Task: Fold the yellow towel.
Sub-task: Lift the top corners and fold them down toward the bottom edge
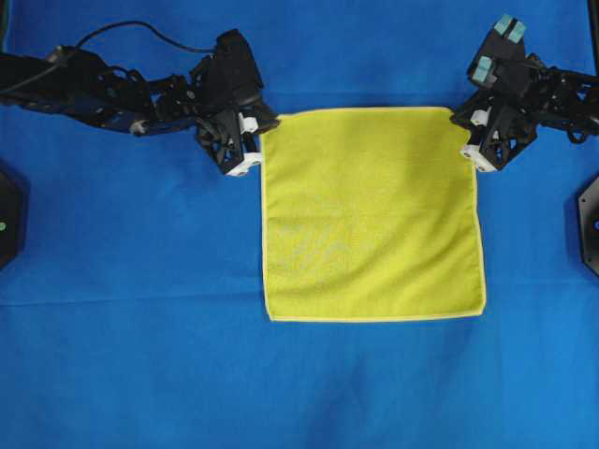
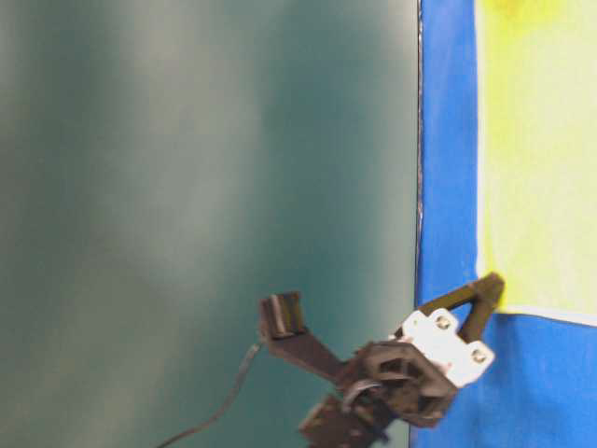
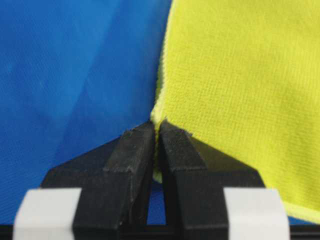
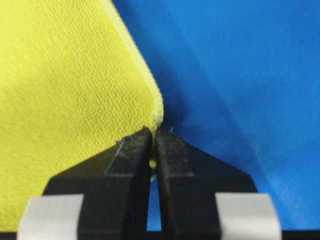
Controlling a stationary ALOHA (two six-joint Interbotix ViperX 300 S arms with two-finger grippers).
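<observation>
Your left gripper has its black jaws pinched together on the hem of the thin, square, bright-yellow microfibre towel; in the left wrist view the cloth's edge runs down between the two fingers, and the fabric puckers slightly where it enters them. In the overhead view that gripper sits at the towel's left side, just below its far left corner, with the black arm reaching in from the table's left edge.

Your right gripper is likewise clamped tight, and a sliver of yellow shows in the narrow slit between its fingers, so it grips the towel at a rounded corner. Overhead, this gripper meets the towel's right side near the far right corner, its arm coming in from the table's right edge.

The towel lies flat and unfolded on the blue cloth-covered table, roughly in the middle and a little toward the far edge. Its paler stitched hem outlines all four sides, and the near edge is well apart from both grippers.

The table-level view is blurred; one gripper shows there touching the towel's corner, in front of a dull green background.
</observation>
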